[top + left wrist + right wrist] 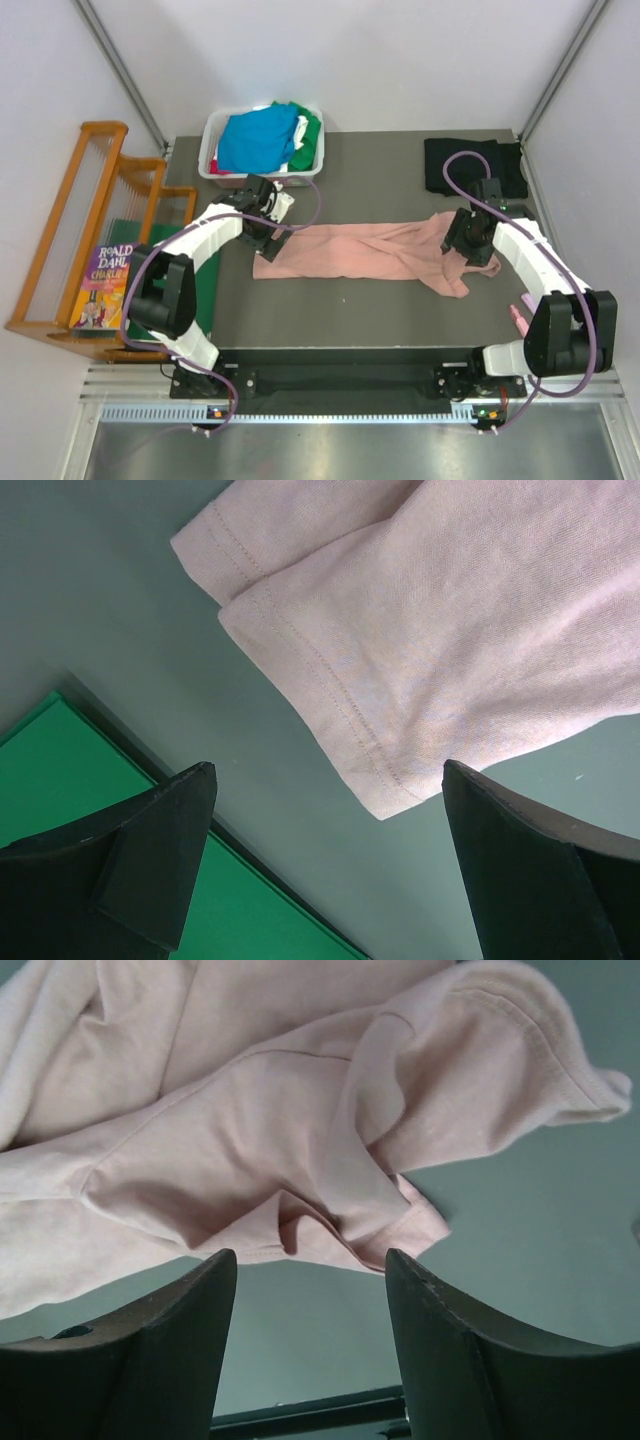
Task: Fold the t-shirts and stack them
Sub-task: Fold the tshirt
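A dusty-pink t-shirt (360, 250) lies stretched left to right across the dark table, bunched at its right end. My left gripper (262, 238) hovers over its left end, open; in the left wrist view the hemmed corner of the pink shirt (420, 660) lies just beyond the empty left gripper (330, 780). My right gripper (466, 244) is above the crumpled right end, also open; the rumpled pink cloth (250, 1140) sits past the right gripper (310, 1265), nothing between its fingers. A black t-shirt (472, 165) lies at the back right. Blue (255, 140), green and white shirts fill a basket.
The white basket (212, 150) stands at the back left. A flat green board (60, 780) lies beside the table's left edge. A wooden rack (60, 240) with a book stands further left. A small pink object (520, 320) lies near the right arm's base.
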Available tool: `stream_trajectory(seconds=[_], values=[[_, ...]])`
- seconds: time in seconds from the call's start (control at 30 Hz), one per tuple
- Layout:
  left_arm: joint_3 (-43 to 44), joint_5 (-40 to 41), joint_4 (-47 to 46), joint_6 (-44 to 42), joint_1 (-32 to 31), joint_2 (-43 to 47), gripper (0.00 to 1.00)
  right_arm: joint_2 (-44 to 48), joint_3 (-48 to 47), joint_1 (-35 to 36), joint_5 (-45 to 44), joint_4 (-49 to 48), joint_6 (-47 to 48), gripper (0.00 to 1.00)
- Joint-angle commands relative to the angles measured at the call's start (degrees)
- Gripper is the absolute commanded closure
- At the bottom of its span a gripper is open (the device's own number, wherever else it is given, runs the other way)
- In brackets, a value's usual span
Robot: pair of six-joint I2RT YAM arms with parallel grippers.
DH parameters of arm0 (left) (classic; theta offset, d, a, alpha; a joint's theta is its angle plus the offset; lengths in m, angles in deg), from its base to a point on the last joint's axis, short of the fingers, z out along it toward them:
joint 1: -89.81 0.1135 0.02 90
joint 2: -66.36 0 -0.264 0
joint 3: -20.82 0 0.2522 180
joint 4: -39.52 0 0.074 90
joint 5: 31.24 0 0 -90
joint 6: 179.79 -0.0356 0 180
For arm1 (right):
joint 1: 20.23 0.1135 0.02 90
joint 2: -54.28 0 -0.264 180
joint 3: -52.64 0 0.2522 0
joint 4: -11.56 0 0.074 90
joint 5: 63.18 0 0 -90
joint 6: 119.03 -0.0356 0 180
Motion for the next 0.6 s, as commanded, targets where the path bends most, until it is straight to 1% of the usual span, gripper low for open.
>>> stream_trajectory(seconds=[0.0,0.17,0.37,0.47,0.53,0.57], values=[[0.4,0.4,-1.2,-0.3,-0.2,3.0,0.01,2.7,1.3,0.2,-3.6,-0.3,0.1,0.39],[0.3,0.3,-1.2,-0.3,-0.2,3.3,0.01,-0.9,1.3,-0.4,-5.2,-3.0,0.1,0.4],[-0.6,0.8,-1.2,-0.3,-0.2,4.3,0.01,-7.3,-2.3,-1.3,-6.1,-5.8,-1.0,0.43],[-1.3,1.6,-1.5,-0.7,-0.2,4.4,0.01,-9.9,-5.6,-1.5,-7.3,-6.4,-1.4,0.49],[-1.6,1.8,-1.6,-0.9,-0.2,4.5,0.01,-11.5,-6.6,-2.0,-7.2,-7.1,-1.8,0.6],[-1.8,1.9,-1.9,-1.0,-0.2,4.5,0.01,-12.0,-7.6,-2.3,-6.8,-7.3,-1.9,0.7]])
